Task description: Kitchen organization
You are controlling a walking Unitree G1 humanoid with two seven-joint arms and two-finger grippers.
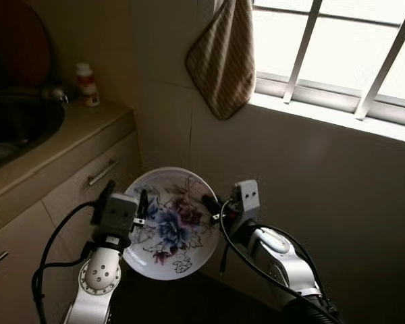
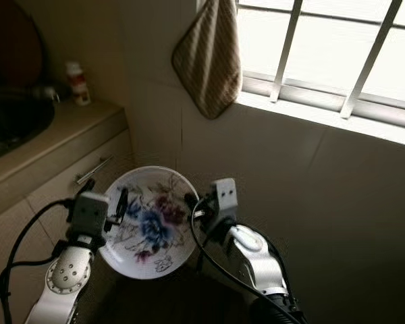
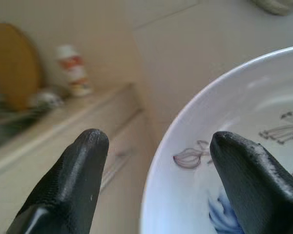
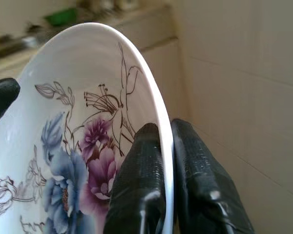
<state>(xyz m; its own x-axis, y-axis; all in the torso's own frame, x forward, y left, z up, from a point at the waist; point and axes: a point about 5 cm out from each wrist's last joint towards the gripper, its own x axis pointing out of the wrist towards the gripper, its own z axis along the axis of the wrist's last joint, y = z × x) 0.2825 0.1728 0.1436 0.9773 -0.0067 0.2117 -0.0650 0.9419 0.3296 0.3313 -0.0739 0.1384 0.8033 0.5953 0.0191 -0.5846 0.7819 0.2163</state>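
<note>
Nearest to us, a white plate painted with blue and purple flowers is held up in the air between our two arms, tilted so that its painted face looks up toward the head camera. Our right pincer is clamped on the plate's right rim, one black finger on the painted face and the other behind it, as the right wrist view shows. Our left pincer sits at the plate's left rim with its fingers spread wide; the rim lies in the gap between them, one finger over the painted face and the other outside the rim, and we cannot tell whether either finger touches the plate. Behind and to the left of the plate stand pale cabinet drawers with a metal handle, under a counter. A dark round sink is set in the counter, and a small white bottle with a red label stands near the wall. Farther back, a striped brown cloth hangs on the wall beside a bright window with white bars
</note>
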